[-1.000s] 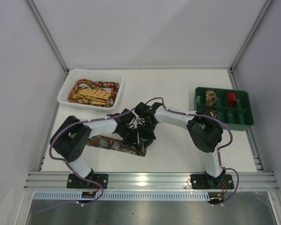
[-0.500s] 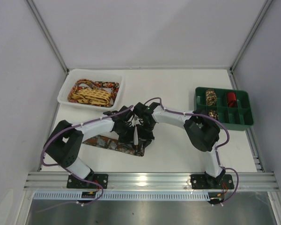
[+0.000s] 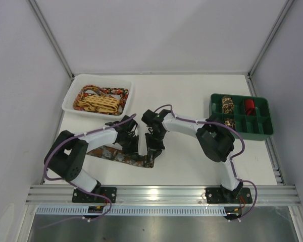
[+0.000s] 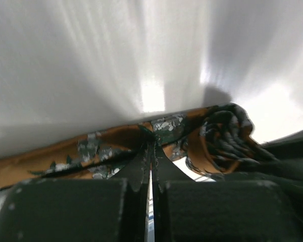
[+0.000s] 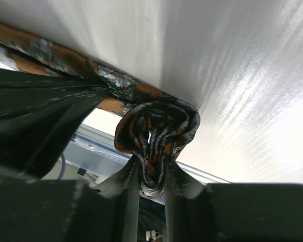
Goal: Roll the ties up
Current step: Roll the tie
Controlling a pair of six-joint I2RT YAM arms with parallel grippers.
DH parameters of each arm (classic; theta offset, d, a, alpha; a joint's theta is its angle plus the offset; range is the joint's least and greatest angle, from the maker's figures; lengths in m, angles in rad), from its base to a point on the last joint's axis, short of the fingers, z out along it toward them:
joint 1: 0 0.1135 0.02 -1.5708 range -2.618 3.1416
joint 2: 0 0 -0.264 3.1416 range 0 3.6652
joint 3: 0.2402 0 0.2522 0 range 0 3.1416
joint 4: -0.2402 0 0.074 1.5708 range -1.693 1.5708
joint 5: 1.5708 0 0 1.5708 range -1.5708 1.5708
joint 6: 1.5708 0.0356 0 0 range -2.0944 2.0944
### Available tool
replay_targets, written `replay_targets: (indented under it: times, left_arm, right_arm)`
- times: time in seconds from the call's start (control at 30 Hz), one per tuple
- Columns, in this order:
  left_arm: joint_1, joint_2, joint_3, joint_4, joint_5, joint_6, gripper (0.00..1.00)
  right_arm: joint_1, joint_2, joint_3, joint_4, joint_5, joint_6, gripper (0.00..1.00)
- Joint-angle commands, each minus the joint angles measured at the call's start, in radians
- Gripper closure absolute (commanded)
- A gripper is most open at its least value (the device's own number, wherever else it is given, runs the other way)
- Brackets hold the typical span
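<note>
White surface (image 3: pixel 192 96): brown tie (image 3: pixel 107 153) flat near front edge. We see jaws now drawn apart: left jaws pinched shut, probably on strip; right jaws narrow, gripping small coil (image 5: pixel 161 123) at tie's end. Rolling just begun.

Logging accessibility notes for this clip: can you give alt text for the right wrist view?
The right end effector pinches the rolled end of a brown-orange mottled fabric necktie, with a white table behind it. Its flat strip runs up-left, where the left end effector grips it.
</note>
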Motion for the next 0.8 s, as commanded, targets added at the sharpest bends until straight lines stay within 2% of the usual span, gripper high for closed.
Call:
replay_targets:
  times: [0.0, 0.13, 0.43, 0.77]
  left_arm:
    - [0.002, -0.005, -0.036, 0.073, -0.005, -0.031, 0.99]
    - [0.002, 0.025, -0.053, 0.099, 0.009, -0.04, 0.99]
    - [0.002, 0.027, -0.051, 0.107, 0.026, -0.043, 0.99]
    - [0.002, 0.022, -0.048, 0.096, 0.02, -0.041, 0.99]
  right_arm:
    - [0.003, 0.023, 0.04, 0.04, 0.003, 0.043, 0.72]
    - [0.008, 0.04, 0.045, 0.08, -0.033, 0.081, 0.71]
    - [0.026, 0.042, 0.092, 0.056, -0.005, 0.098, 0.5]
    - [0.029, -0.032, 0.083, 0.072, 0.003, 0.1, 0.46]
